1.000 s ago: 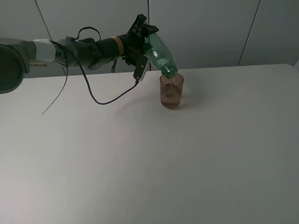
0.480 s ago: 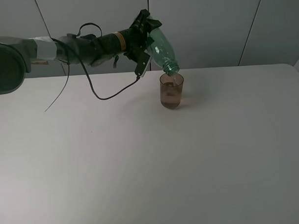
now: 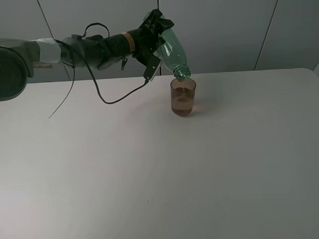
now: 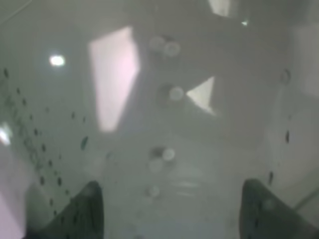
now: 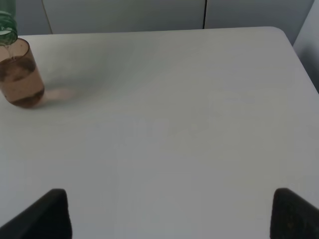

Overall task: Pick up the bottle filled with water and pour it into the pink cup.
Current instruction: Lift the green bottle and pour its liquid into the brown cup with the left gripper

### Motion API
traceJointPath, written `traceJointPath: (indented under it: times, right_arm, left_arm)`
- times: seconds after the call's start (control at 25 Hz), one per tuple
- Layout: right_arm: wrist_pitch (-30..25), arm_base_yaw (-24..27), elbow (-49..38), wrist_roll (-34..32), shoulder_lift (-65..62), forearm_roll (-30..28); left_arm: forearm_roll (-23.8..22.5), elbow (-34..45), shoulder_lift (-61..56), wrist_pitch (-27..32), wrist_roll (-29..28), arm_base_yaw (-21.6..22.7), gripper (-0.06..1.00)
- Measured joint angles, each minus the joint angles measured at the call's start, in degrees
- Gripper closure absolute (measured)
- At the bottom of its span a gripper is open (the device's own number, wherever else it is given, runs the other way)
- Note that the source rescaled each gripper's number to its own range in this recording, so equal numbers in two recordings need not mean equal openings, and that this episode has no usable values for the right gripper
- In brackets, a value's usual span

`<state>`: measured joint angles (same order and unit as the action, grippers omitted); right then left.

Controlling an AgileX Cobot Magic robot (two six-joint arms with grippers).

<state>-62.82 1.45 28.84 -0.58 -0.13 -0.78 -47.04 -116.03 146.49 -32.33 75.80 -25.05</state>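
Observation:
My left gripper [image 3: 157, 31] is shut on the base end of the green bottle [image 3: 173, 52]. It holds the bottle tilted steeply, mouth down, just above the rim of the pink cup [image 3: 183, 97]. The cup stands upright on the table and holds liquid. In the left wrist view the bottle's clear wall [image 4: 159, 99] fills the picture between the two dark fingertips [image 4: 87, 211]. The right wrist view shows the cup [image 5: 20, 74] with the bottle mouth [image 5: 6, 25] over it. My right gripper [image 5: 172, 219] is open and empty, far from the cup.
The white table [image 3: 161, 177] ends at a grey panelled wall at the back. A black cable [image 3: 111, 100] hangs from the left arm down to the table, left of the cup. The table's right edge [image 5: 299, 55] shows in the right wrist view.
The left arm has risen slightly and tipped the bottle steeper, with its mouth staying over the cup. The cup has not moved.

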Motion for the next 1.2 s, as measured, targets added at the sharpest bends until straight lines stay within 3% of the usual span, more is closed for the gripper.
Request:
traceJointPath:
  times: [1.2]
  right_arm:
    - [0.00,0.00,0.00,-0.12,0.00,-2.63]
  left_arm:
    - [-3.37,-0.23,-2.03,-0.43,5.70,-0.93,0.93]
